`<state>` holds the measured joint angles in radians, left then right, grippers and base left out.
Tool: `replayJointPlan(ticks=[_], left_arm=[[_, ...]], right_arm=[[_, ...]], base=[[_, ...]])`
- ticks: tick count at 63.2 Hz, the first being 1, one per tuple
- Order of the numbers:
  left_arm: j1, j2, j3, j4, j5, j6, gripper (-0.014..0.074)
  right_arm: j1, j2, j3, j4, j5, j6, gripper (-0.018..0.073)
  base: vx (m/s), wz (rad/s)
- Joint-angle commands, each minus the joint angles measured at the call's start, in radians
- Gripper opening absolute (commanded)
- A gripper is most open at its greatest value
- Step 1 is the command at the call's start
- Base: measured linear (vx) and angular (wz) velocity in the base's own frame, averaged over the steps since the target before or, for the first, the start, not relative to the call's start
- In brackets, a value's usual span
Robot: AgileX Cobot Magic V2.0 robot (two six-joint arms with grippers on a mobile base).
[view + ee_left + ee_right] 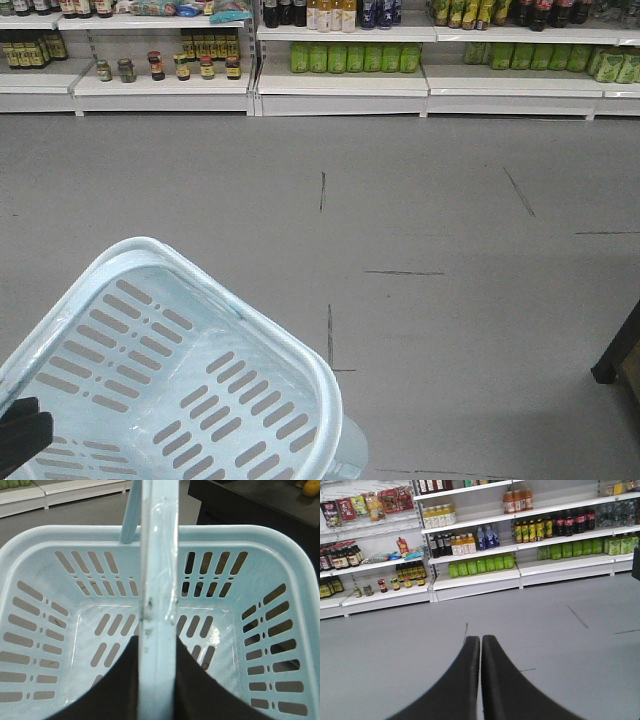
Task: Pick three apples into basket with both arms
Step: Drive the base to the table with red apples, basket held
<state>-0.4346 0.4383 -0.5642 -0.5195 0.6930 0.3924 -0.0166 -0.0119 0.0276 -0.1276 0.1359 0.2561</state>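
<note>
Left gripper (157, 642): closed on the handle (159, 560) of the basket (146, 246); one black finger (120, 685) is seen on each side of the handle bar, pressed against it.
Basket: pale blue-white plastic with slotted walls and bottom; it is shown tilted at the lower left of the front view, lifted above the floor (450, 200).
Basket interior: in the left wrist view the slotted bottom and the far, left and right walls are seen around the handle.
Handle: a hinged loop, raised over the middle of the opening, with the bar running straight across it.
Right gripper (481, 639): fully closed, with nothing held; the two black fingers (462, 680) are laid side by side with only a thin seam between them, and are pointed out over the floor towards the shelves (475, 577).
Floor: grey, marked with a few short dark lines.
Shelves: white, set along the far wall, stocked with bottles, jars and green packs.
Tabletop (250, 505): dark, seen beyond the basket's far right corner in the left wrist view.
Fruit (311, 487): yellow-orange, resting on the tabletop at the frame's top right corner; its kind cannot be told.
</note>
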Motion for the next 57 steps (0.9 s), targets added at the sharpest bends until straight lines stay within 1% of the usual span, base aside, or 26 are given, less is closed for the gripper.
replayJointPlan(ticks=[1,57], left_arm=[[-0.001,0.002,-0.030,-0.042,-0.096,-0.008,-0.0006],[-0.001,0.002,-0.030,-0.042,-0.096,-0.008,-0.0006]], right_arm=[[-0.004,-0.013,0.015,-0.002,-0.074,-0.005,-0.0004],[-0.004,-0.013,0.015,-0.002,-0.074,-0.005,-0.0004]], base=[[0.25,-0.15],[0.25,-0.11]])
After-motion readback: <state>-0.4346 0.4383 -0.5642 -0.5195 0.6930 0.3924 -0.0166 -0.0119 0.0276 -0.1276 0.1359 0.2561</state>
